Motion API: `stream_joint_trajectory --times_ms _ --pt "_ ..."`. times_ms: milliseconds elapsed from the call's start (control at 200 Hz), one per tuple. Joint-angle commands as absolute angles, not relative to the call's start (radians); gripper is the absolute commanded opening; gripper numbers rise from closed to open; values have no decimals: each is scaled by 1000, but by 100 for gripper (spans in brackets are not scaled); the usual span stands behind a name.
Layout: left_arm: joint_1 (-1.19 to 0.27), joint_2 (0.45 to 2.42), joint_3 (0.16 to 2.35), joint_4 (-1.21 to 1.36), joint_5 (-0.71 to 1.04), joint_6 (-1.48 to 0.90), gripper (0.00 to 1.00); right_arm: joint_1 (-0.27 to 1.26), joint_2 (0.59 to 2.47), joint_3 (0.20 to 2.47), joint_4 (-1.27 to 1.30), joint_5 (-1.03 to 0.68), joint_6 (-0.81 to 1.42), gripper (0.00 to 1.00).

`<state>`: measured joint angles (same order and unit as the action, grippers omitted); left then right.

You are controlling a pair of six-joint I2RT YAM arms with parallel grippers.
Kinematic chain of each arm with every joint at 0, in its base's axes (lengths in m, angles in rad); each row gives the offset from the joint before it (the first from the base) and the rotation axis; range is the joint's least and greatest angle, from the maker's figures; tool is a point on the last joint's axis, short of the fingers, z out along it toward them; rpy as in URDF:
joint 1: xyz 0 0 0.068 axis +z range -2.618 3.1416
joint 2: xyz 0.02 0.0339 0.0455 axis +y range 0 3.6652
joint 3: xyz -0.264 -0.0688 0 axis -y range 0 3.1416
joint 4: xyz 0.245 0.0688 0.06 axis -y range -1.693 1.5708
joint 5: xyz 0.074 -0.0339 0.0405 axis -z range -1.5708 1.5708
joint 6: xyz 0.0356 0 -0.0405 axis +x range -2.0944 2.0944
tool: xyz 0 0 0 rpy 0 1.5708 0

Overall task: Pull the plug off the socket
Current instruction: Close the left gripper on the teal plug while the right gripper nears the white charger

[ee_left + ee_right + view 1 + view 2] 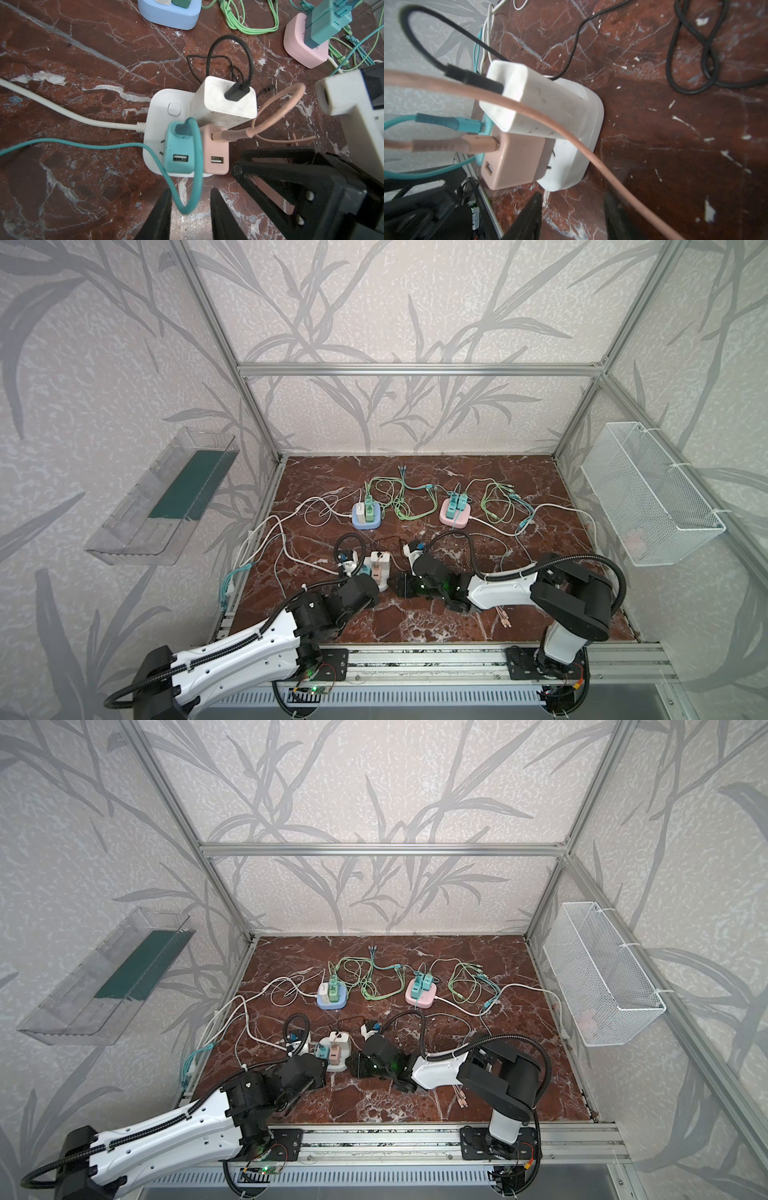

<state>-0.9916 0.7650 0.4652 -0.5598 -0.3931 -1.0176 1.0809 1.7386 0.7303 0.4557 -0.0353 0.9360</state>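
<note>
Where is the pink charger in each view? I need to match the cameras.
Both top views: pink charger just below picture centre.
Left wrist: pink charger beside teal charger, on white socket.
Right wrist: pink charger on the socket, pink cable plugged in.
Shared landmark: white charger beside it.

Top views look down; close wrist views apparently share one socket.
</note>
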Motion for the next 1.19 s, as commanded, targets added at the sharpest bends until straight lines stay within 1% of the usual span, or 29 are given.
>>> stream_joint_trajectory --times_ms 0,230,465,730,955,1190 --pt "-977 777 510 -540 -391 -995 31 1083 1756 758 442 -37 941 49" --pt "-968 811 523 -527 -404 -986 30 1074 1769 763 450 -50 942 49" --pt "-939 847 538 -544 -447 -985 38 1060 1770 760 445 -56 936 49" --pt "-927 844 534 -541 -479 -933 39 1057 1795 775 456 -77 927 49" --pt "-898 863 527 -509 -465 -881 40 1054 1798 774 454 -81 927 48" --pt "-844 901 517 -450 -387 -833 38 1049 1805 790 437 -80 917 48"
